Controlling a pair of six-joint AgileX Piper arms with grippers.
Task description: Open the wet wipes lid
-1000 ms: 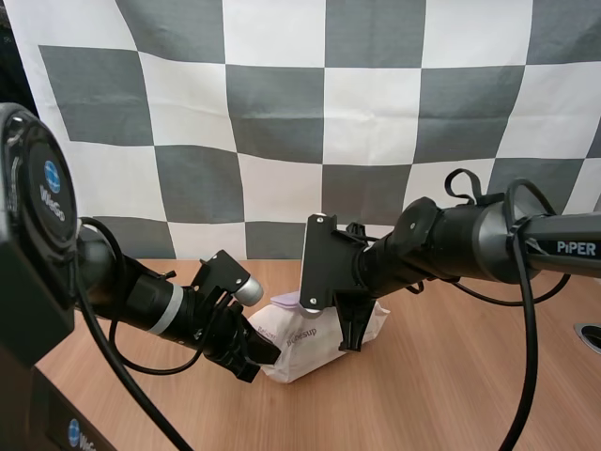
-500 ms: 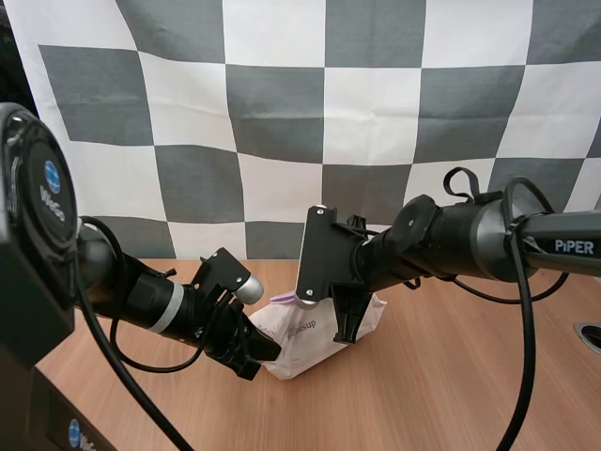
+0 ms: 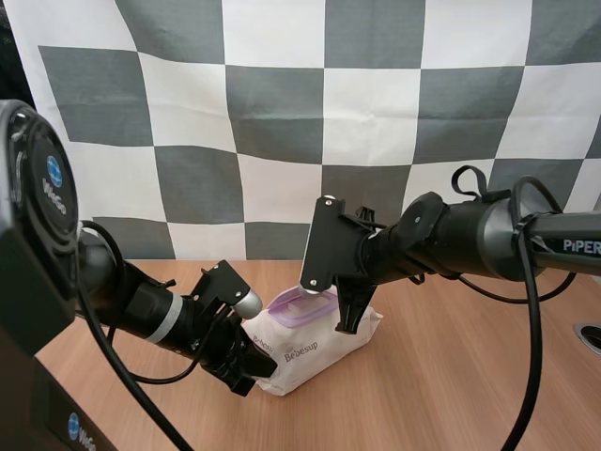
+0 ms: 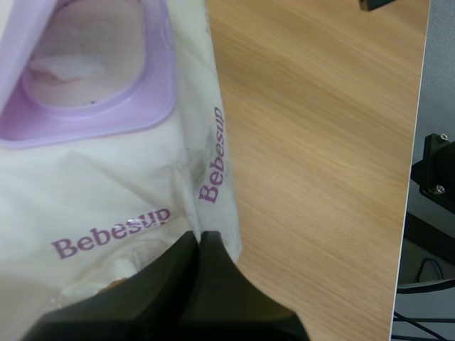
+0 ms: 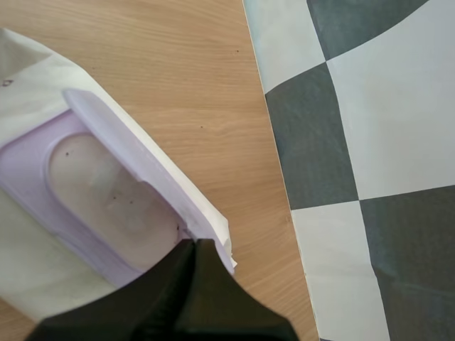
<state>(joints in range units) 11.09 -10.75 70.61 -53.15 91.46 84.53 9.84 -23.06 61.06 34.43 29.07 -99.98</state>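
Have the left tool (image 3: 252, 368) clamped on the near left end of the pack of wet wipes (image 3: 324, 349), fingers pressed into one dark wedge over it — cannot see the pinched edge itself under them. Can read "Bebesup" (image 4: 110, 233) twice in purple on its white face just beyond the tips. Can make out, mid-pack, the purple frame (image 4: 153, 106) around an oval opening, apparently with pale wipes (image 4: 67, 67) lying inside; lose part of that frame past the edge of the left wrist view. Find the lid (image 5: 135, 153) raised off the frame, tilted along one of its long sides. Have the right tool (image 3: 349, 318) closed at the lid's corner, fingers together from above — cannot tell how much of the lid sits between the tips. See the pack lying on the wooden desk (image 3: 451, 376) between the two tools, its right end partly hidden behind the right one.
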